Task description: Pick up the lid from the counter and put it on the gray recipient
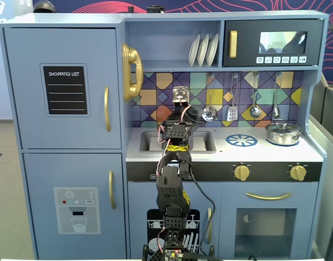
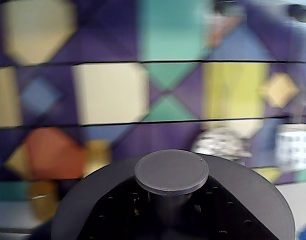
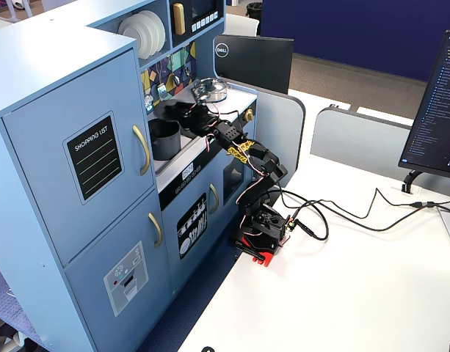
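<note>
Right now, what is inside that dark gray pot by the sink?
Nothing can be made out. In a fixed view the gray pot shows only its outer wall; its inside is hidden. The dark lid, gripped by its knob, is not on it yet.

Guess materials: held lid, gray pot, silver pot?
Lid: matte dark gray, no glare, probably plastic or painted wood. Gray pot: same dull finish, likely the same. Silver pot: mirror-bright highlights, looks like polished metal.

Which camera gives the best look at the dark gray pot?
A fixed view from the side shows the matte dark-gray cylindrical pot clearly in the sink area. The front fixed view hides it behind the arm; the wrist view doesn't show it.
</note>
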`<control>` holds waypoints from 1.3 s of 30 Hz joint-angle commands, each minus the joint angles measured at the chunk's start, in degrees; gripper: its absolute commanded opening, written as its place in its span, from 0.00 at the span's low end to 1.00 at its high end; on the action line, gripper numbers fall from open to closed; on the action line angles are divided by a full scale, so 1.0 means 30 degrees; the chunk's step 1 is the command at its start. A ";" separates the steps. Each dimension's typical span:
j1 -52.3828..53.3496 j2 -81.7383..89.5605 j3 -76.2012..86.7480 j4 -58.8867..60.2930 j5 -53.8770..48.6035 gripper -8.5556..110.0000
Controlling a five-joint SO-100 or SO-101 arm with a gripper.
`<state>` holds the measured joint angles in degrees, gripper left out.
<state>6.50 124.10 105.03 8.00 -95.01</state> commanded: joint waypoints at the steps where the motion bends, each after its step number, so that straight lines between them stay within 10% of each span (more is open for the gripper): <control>1: -0.0967 -0.0439 -0.1084 -0.0410 -0.0176 0.07; 39: -0.1172 0.0410 0.0615 0.0674 -0.0264 0.07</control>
<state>1.93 122.26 110.30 9.58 -94.31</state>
